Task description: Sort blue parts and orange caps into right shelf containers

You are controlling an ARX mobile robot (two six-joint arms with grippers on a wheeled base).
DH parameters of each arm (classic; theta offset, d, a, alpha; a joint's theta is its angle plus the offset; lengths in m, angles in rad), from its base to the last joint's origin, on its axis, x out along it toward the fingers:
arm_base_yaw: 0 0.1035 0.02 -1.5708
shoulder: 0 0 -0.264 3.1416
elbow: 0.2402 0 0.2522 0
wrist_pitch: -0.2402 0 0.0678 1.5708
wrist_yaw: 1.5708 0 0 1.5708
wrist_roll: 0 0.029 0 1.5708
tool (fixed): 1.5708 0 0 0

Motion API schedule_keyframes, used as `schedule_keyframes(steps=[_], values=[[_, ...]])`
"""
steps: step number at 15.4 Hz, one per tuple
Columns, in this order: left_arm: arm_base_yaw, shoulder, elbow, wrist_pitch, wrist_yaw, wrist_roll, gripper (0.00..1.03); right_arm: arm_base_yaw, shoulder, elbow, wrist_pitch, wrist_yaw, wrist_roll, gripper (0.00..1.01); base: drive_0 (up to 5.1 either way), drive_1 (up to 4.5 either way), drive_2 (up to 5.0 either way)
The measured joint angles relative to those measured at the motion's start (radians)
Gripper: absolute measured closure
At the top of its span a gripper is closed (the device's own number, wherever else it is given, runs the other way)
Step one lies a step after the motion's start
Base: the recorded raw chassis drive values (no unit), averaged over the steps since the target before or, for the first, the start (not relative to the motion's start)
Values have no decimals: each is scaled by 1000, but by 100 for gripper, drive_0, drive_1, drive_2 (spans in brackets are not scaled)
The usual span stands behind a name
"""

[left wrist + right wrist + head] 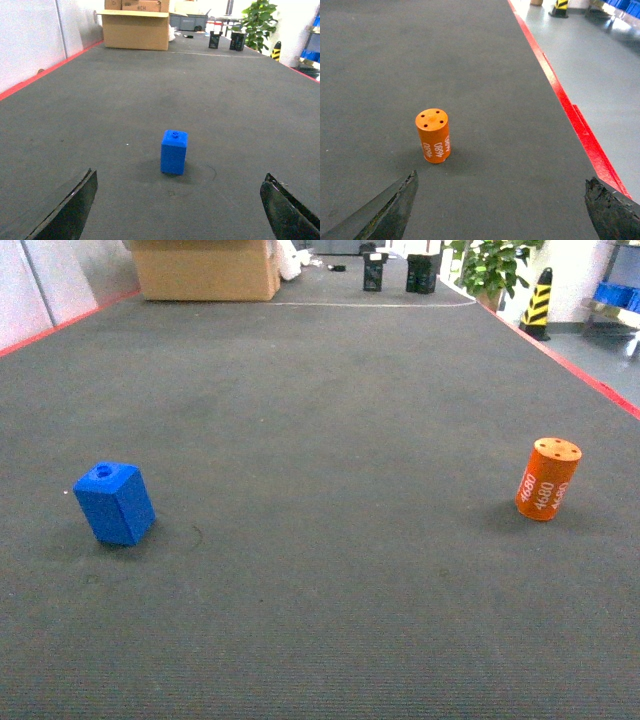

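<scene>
Blue part stands upright on the dark mat, left side in head view, hole up. Orange cap upright on the right, "4680" lettering visible, well apart from the blue part. Left hand spread wide, fingers low on either side, blue part ahead and untouched. Right hand also spread, orange cap ahead, left of centre. Cardboard box at far end; red edge strip to the right.

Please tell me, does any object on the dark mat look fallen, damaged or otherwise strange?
Nothing stands out. The blue part stands upright on the mat, hole on top, and the orange cap also stands upright and looks whole. Both grippers are open and hold nothing, each with its object ahead of the fingers.
</scene>
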Motion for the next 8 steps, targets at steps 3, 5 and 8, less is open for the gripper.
schedule_keyframes(steps=[3, 5, 8], values=[[0, 0, 0, 0, 0, 0, 5, 42, 404, 320, -100, -26, 20, 3, 0, 0, 0], [0, 0, 0, 0, 0, 0, 5, 79, 570, 511, -179, -8, 28, 3, 0, 0, 0], [0, 0, 0, 0, 0, 0, 5, 105, 726, 721, -282, 6, 54, 3, 0, 0, 0]])
